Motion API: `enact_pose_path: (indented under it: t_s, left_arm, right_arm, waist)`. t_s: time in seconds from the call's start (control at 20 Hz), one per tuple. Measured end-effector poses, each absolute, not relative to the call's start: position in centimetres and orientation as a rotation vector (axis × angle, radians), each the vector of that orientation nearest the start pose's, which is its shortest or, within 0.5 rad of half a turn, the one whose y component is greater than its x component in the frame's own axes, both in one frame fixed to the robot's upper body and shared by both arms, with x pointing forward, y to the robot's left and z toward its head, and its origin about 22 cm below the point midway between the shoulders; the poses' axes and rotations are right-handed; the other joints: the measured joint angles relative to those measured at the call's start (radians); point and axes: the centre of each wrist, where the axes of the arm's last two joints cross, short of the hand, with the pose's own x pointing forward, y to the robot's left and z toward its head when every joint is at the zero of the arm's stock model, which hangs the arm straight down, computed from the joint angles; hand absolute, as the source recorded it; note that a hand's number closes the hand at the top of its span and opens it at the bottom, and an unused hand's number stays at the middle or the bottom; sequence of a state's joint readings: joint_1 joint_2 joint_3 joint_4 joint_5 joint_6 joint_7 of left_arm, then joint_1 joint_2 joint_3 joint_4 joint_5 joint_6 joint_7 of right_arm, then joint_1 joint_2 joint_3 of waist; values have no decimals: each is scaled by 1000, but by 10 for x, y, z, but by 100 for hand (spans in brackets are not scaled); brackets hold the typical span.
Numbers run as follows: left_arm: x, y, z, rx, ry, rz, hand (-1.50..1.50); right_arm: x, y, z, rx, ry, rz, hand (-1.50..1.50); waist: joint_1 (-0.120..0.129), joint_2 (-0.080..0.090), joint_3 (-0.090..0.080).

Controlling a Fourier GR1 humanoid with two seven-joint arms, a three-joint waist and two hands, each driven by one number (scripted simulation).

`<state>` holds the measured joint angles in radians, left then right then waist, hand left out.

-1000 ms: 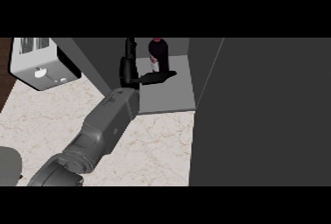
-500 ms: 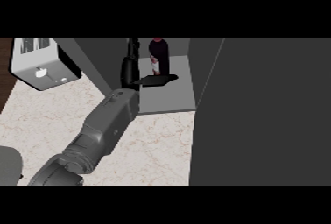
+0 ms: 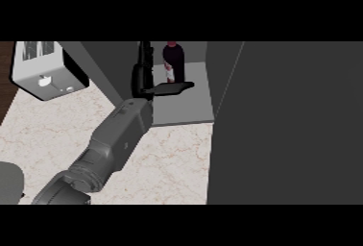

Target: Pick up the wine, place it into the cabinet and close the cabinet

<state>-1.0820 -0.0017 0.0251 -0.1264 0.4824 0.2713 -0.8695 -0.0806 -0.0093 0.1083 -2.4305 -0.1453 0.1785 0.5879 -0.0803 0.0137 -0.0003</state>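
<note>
The wine bottle (image 3: 172,58), dark with a pale label, stands upright at the back of the open cabinet (image 3: 186,108), on its grey shelf floor. My left hand (image 3: 167,89) is inside the cabinet opening, just left of and in front of the bottle. The hand is open, its fingers straight, and a small gap separates it from the bottle. The grey left forearm (image 3: 113,139) runs from the lower left up to the cabinet. The right arm and its hand are out of sight.
A silver toaster (image 3: 42,69) sits on the marble counter (image 3: 166,163) at the upper left. A large dark panel (image 3: 291,120), apparently the open cabinet door, fills the right side and hides what lies behind it.
The left hand's outstretched part has barely moved and still lies nearly level. The bottle has stayed upright in place.
</note>
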Motion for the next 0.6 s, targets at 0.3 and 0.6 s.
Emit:
enact_pose_path:
  t_s: [0.3, 0.6]
  left_arm:
    - [414, 114, -1, -29, -1905, 181, -150]
    - [397, 116, -21, -38, -1878, 196, -150]
  right_arm:
    - [163, -200, 200, 320, -1903, 311, -150]
    - [162, -202, 198, 300, -1892, 302, -150]
  waist:
    - [0, -7, 1]
    - [17, -15, 1]
